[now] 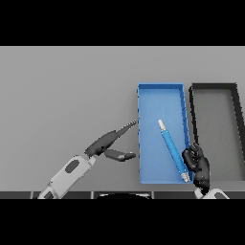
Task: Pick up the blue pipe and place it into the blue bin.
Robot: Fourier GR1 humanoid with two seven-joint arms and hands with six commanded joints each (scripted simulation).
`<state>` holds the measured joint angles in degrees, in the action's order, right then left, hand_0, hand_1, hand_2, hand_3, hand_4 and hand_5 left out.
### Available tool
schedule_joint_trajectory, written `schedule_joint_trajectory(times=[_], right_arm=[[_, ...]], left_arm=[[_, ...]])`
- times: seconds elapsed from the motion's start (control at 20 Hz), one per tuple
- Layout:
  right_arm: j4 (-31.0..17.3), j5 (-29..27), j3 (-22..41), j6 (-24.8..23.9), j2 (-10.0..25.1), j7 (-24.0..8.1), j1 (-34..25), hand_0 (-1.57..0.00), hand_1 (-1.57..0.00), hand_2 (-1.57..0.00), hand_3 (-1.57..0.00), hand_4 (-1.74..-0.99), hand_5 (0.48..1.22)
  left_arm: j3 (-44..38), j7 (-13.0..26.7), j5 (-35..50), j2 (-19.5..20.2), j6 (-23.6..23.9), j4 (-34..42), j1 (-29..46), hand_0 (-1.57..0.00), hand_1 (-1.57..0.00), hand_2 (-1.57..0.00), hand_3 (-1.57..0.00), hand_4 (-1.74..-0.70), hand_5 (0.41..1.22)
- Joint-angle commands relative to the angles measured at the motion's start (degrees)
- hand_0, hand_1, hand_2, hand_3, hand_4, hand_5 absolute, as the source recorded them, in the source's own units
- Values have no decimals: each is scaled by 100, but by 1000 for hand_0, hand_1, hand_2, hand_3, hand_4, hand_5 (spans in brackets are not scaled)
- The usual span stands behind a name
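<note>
From the head view, two hands sat nearest the camera, close to the near edge of the grey tabletop (62,91). On the robot's right, the right hand (197,165) rose from the near edge with its dark fingers curled loosely. It stood just beside the near right corner of the blue bin (143,143). It was right next to the lower end of the blue pipe (172,151), but whether the fingers touched the pipe could not be told; they did not appear to wrap round it.

That pipe lay inside the bin, on its floor, slanting from near the bin's middle down to its near right corner. A pale tip capped its far end and a small grey tip its near end.

Towards the middle of the near edge, the left hand (109,143) reached forward on a white and grey arm. Its fingers were straight and spread, the longest pointing at the bin's left wall and ending just short of it, the thumb held apart below. It held nothing.

Just beside the blue bin's right wall stood a black bin (236,103), running towards the tabletop's right edge. Wide bare tabletop stretched across the far side and the whole left half.
</note>
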<state>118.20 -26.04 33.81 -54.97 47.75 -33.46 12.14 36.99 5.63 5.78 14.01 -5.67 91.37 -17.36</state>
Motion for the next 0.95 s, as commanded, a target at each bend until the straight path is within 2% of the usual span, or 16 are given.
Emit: schedule_joint_trajectory(times=[0.0,0.15,0.25,0.45,0.65,0.75,0.9], right_arm=[[-20,-107,82,-1,128,-75,-69,-156,-143,-143,-84,-1083,934],[-151,-174,347,-1,287,-61,-367,-80,-73,-73,-42,-1063,846],[-277,-312,614,-1,554,-66,-663,-51,-46,-46,-27,-1051,787],[-233,-222,666,3,569,-59,-656,-20,-18,-18,-10,-1033,696],[-337,-197,768,-1,480,-52,-841,-8,-7,-7,-4,-1022,665],[-342,-204,776,0,495,-45,-850,-6,-5,-5,-3,-1022,658],[-297,-322,856,2,615,-54,-929,-6,-5,-5,-3,-1022,643]], left_arm=[[-28,-61,9,92,-22,35,46,1,1,1,1,-886,428],[-28,-45,-29,84,1,21,6,1,1,1,1,-885,427],[-36,-51,-3,86,0,45,16,1,1,1,1,-885,428],[-26,-96,-19,90,5,35,54,1,1,1,1,-888,429],[-33,-51,-38,127,3,24,59,1,1,1,1,-886,431],[-37,-169,-20,189,-37,29,146,1,1,1,1,-885,431],[-11,-82,-22,160,-1,154,92,1,1,1,1,-885,431]])
